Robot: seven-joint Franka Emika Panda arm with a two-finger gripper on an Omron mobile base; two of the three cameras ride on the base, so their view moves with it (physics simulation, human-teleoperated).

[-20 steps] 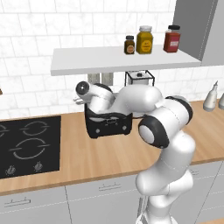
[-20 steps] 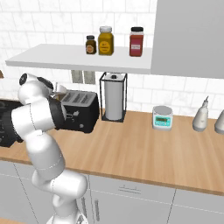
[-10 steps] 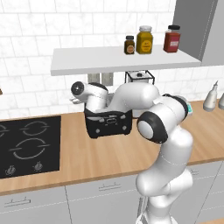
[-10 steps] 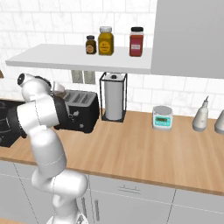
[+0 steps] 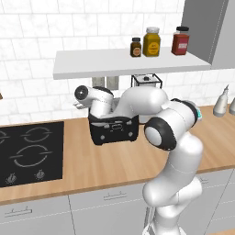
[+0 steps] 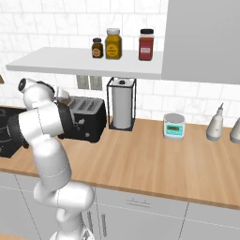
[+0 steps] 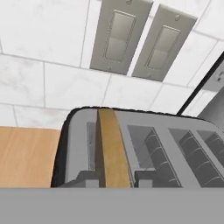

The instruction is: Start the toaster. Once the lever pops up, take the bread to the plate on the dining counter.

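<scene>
The black toaster stands on the wood worktop against the tiled wall, under the shelf; it also appears as the toaster. In the hand view the toaster is seen from above, with silvery slots. A tan slice of bread stands edge-on in the leftmost slot. My gripper hangs over that end, a fingertip standing clear on each side of the bread. The plate and the dining counter are out of view.
A black hob lies left of the toaster. A paper-towel holder, a small scale and bottles stand to the right. The shelf with jars hangs low above. Two wall switch plates sit behind.
The elbow has drifted a little to the left while the hand has stayed over the toaster's left end.
</scene>
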